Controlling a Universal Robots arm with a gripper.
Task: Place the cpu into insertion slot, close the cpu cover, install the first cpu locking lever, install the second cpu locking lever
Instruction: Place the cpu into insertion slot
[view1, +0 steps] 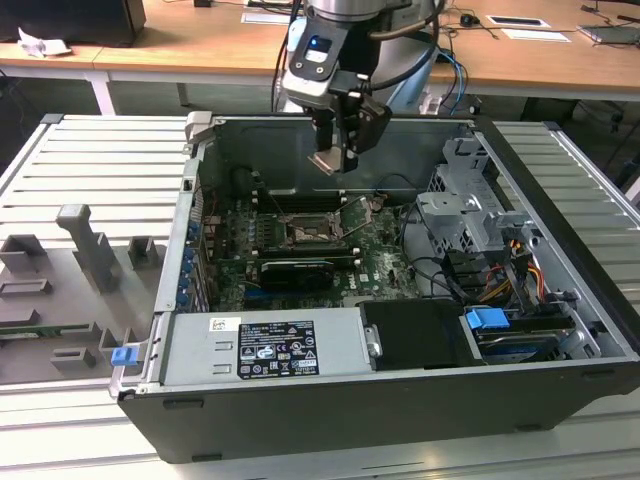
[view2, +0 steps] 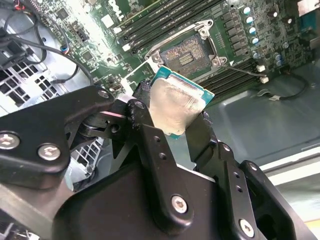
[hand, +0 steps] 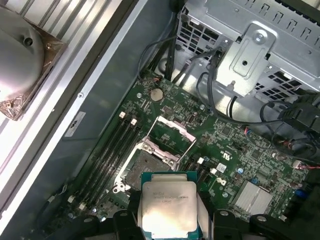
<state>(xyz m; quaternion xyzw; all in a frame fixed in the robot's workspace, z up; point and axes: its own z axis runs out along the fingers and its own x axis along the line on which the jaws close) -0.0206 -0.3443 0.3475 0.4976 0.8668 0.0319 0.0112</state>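
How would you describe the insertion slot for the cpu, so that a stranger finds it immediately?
Look into the open computer case, at its green motherboard. Near the board's middle, below the cpu held by the pincer, sits the insertion slot. It is square, with a dark centre and metal rim, whereas the memory slots flanking it are long and narrow.

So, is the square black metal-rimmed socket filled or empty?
Empty: the socket lies bare; the gripper holds the silvery square chip above it.
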